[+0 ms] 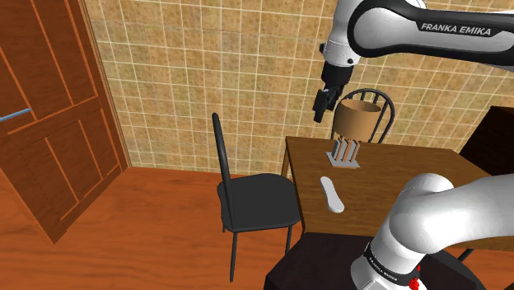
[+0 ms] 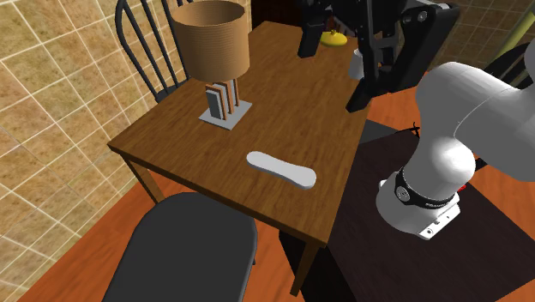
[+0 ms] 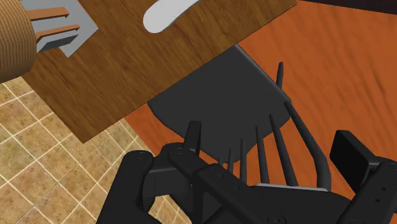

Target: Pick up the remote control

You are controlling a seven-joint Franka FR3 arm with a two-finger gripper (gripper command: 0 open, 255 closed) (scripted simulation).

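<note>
Just right of centre in the shoulder view, the pale remote control lies flat on the wooden table, untouched — the gripper hangs well apart from it, upper right beside the lamp, fingers spread, presumably to straddle it once lowered.

The table is grained brown wood; the remote on it smooth, pale grey; the chair beside it matt black.
</note>
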